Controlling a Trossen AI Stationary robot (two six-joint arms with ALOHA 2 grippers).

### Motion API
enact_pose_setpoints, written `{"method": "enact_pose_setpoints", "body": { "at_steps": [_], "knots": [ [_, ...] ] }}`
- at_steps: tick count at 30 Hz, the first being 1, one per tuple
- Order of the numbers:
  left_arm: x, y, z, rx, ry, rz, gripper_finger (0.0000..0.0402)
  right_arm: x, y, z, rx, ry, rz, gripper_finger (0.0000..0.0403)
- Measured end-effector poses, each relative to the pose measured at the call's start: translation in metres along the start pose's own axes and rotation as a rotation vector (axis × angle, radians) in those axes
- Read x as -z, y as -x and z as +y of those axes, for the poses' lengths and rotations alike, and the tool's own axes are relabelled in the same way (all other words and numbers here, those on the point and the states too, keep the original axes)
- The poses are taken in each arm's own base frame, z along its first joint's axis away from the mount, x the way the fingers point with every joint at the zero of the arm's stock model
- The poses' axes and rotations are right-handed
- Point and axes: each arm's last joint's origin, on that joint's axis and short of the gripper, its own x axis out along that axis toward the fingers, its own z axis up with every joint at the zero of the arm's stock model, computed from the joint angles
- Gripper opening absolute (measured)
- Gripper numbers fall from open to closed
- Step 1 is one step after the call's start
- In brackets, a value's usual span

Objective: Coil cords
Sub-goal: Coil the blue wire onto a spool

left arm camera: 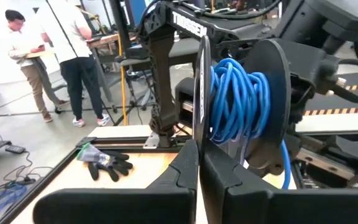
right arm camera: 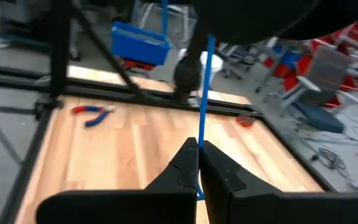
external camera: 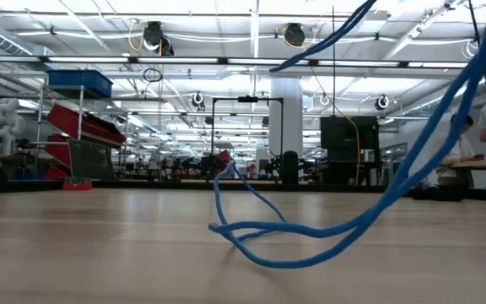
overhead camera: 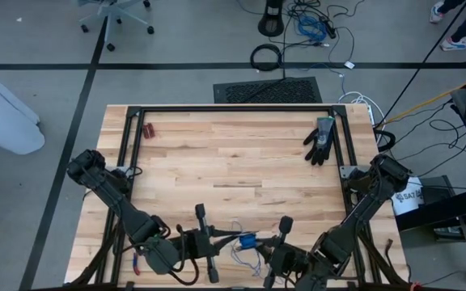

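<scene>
Your left gripper (overhead camera: pixel 205 242) and right gripper (overhead camera: pixel 280 242) sit at the frame's bottom centre, fingers clenched; the right pinches the blue cord (right arm camera: pixel 204 106), whose slack loops on the counter (overhead camera: pixel 233 153) between them.

A black glove (overhead camera: pixel 320 141) lies flat on the wooden surface (overhead camera: pixel 233 162) near its far right corner. Small red-handled pliers (overhead camera: pixel 148 129) rest by the near left corner, well apart from the glove. Beyond the far edge, a dark floor mat (overhead camera: pixel 267 90) sits on the grey floor, with a coiled black cable loop (overhead camera: pixel 266 56) just behind it. Two people (left arm camera: pixel 48 56) stand in the room beyond.
</scene>
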Motion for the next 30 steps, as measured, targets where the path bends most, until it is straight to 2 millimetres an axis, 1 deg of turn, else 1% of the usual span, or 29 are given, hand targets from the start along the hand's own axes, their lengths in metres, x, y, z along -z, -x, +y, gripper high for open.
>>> {"method": "enact_pose_setpoints", "body": {
  "at_steps": [8, 15, 17, 21, 26, 30],
  "knots": [
    [0.004, 0.002, -0.002, 0.008, -0.041, 0.028, 0.0006, 0.002, 0.0, 0.005, -0.169, 0.054, 0.04, 0.0],
    [0.004, 0.002, -0.002, 0.008, -0.042, 0.03, 0.0006, 0.005, 0.001, 0.004, -0.191, 0.107, 0.057, 0.0002],
    [0.004, 0.002, -0.001, 0.006, -0.038, 0.027, 0.0006, 0.007, 0.002, 0.005, -0.216, 0.112, 0.076, 0.001],
    [0.0, 0.003, 0.001, -0.006, -0.022, 0.017, 0.0006, 0.016, 0.003, 0.004, -0.235, 0.101, 0.145, 0.0037],
    [0.0, 0.003, 0.002, -0.025, -0.031, 0.02, 0.0006, 0.026, 0.004, -0.001, -0.206, 0.039, 0.235, 0.0072],
    [0.0, 0.0, 0.005, -0.042, -0.032, 0.023, 0.0006, 0.03, 0.005, -0.001, -0.236, 0.007, 0.289, 0.0088]
  ]
}}
